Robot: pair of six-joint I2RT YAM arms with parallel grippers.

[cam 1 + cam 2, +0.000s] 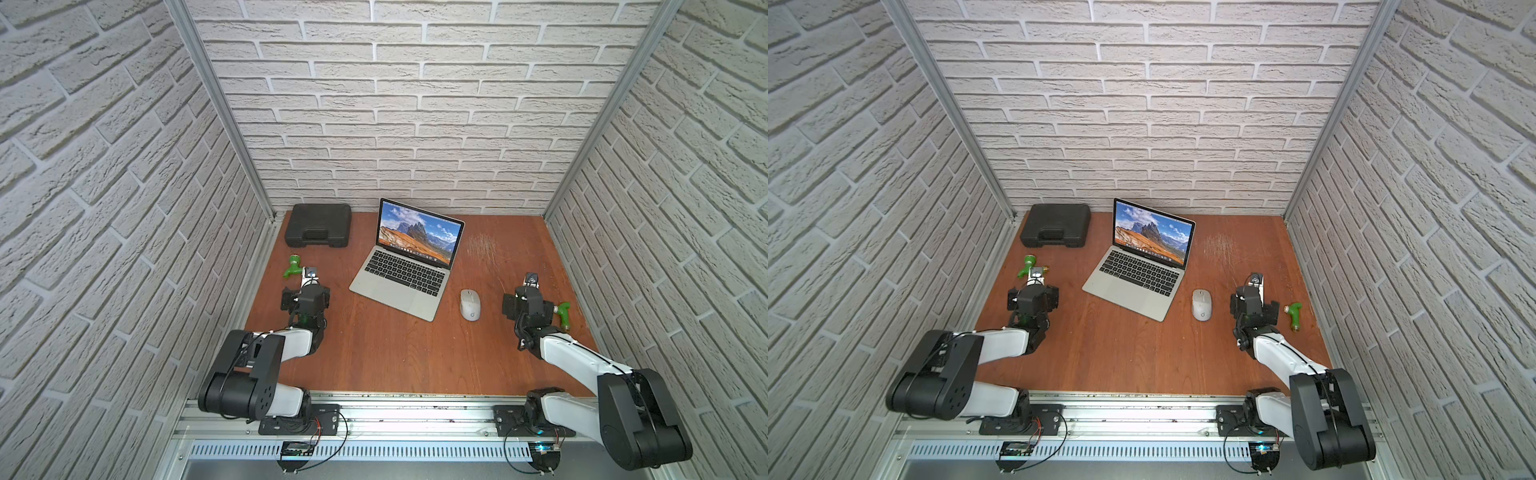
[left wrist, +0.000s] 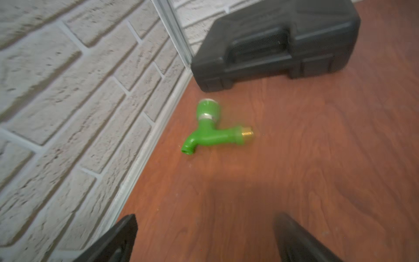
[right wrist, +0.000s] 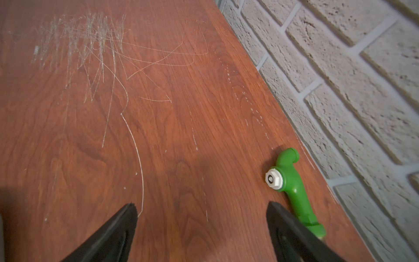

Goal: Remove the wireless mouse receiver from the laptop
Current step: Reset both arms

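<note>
Left gripper: jaws wide, empty, near green tap.
Right gripper: jaws wide, empty.
Laptop: lid up, mid-table.

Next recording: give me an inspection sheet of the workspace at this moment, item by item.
Surface: wooden table, scratched patch towards the back.
Job's things: laptop open, screen lit; wireless mouse receiver not made out in any view.
Clutter: black case; mouse; left green fitting; right green fitting.
Grippers: left gripper open, empty; right gripper open, empty.
Cables: black cables looped at the arm bases, off the table.
Surroundings: brick-pattern walls on three sides.
</note>
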